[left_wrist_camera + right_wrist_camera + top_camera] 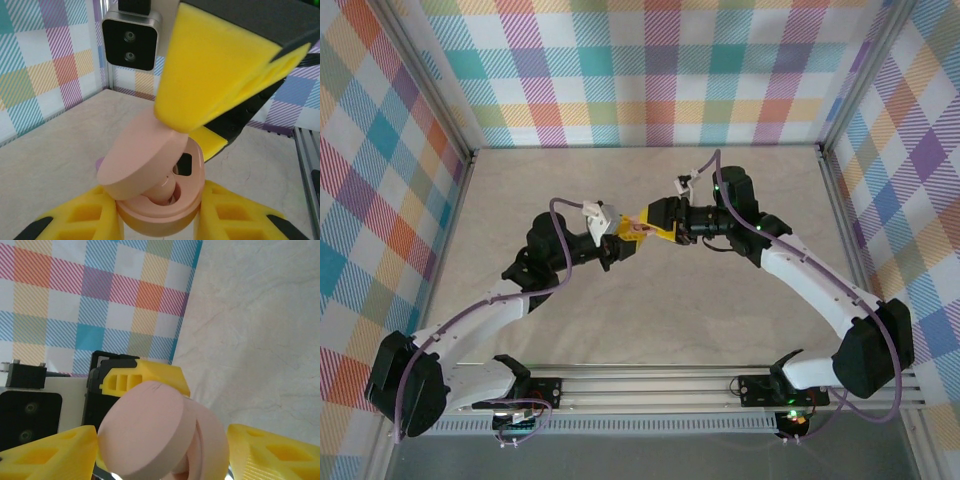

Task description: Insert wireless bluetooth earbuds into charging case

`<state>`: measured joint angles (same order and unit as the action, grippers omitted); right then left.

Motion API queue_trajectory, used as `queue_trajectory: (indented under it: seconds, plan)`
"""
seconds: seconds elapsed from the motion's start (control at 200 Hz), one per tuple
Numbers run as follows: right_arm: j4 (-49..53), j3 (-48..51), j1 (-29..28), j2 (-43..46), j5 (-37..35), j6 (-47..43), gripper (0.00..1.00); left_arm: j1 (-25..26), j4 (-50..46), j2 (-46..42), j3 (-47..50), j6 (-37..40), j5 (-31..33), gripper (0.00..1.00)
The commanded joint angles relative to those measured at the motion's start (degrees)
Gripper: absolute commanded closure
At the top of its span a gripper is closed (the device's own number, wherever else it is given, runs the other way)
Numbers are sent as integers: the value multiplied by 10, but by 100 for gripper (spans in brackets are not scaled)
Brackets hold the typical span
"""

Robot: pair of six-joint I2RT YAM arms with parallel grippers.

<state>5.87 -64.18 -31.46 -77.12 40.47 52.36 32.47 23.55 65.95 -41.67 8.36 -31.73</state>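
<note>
My left gripper [159, 222] is shut on the base of a salmon-pink oval charging case [160, 220], held above the middle of the table [620, 310]. Its lid [142, 155] stands half raised. A pale pink earbud [166, 192] sits in one socket, and beside it a dark socket [184, 164] is empty. My right gripper [160, 455] stands open around the case [150, 440], with a gap at its right finger. In the left wrist view one of the right gripper's fingers [215, 70] lies against the top of the lid. The two grippers meet in the top view [638, 230].
A small purple piece [99, 163] lies on the table behind the case, mostly hidden by the lid. Plaid walls [650, 70] close in the table on three sides. A metal rail [670, 385] runs along the near edge.
</note>
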Motion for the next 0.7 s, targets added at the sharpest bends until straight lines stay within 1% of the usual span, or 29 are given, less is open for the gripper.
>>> queue_trajectory:
  seconds: [0.0, 0.125, 0.24, 0.325, 0.39, 0.47, 0.545, 0.6, 0.695]
  plan:
    - [-29, 4, -1, -5, 34, 21, 32, 0, 35, 8, -25, -16, -12, 92]
    - [-53, 5, 0, -8, 46, 38, 37, 0, 38, 15, -26, -19, -16, 92]
    - [-70, 7, 2, -13, 56, 54, 45, 0, 34, 19, -26, -19, -21, 91]
    - [-87, 11, 3, -13, 58, 66, 49, 0, 30, 17, -24, -17, -24, 90]
    - [-101, 15, 4, -13, 60, 77, 49, 0, 26, 15, -21, -15, -25, 89]
    - [-118, 19, 7, -13, 62, 92, 42, 0, 13, 14, -21, -6, -25, 89]
    - [-127, 21, 9, -11, 62, 100, 41, 0, 6, 13, -20, -1, -25, 89]
    - [-126, 20, 10, -12, 60, 100, 43, 0, 6, 13, -19, 1, -27, 87]
    - [-129, 21, 11, -15, 60, 104, 49, 0, 5, 11, -20, 5, -31, 84]
